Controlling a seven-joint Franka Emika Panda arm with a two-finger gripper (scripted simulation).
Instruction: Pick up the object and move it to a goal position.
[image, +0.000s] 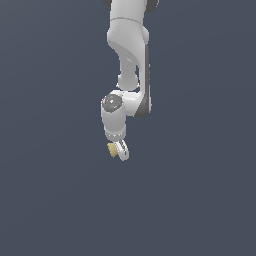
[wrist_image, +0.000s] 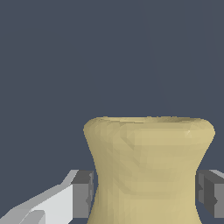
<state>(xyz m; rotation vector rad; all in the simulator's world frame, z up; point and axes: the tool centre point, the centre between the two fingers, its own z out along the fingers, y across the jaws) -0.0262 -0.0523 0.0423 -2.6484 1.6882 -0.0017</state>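
Between the two grey pads of our claw (wrist_image: 146, 192) sits the object (wrist_image: 148, 166), a tan-yellow spool with a pinched waist and a flared round end. From the wrist view we see that end spreading wider than the waist, and a pad (wrist_image: 83, 192) stands close to each side of the narrow part; we read the jaws as nearly closed onto the spool, with a thin gap showing on the left side. One white finger (wrist_image: 48, 203) runs back from the pad toward the camera.

From the exterior view we see our white arm (image: 131, 50) coming down from the picture's upper edge, bending at a grey-capped joint (image: 112, 103), and ending in the claw (image: 118, 150). The object (image: 112, 149) shows there only as a small yellow bit at the fingertips, poking out toward the exterior view's left of a pale finger (image: 123, 151). Behind everything lies a plain dark blue-grey surface (image: 200, 200) without edge or corner, so we cannot tell whether the spool rests on it or hangs above it.
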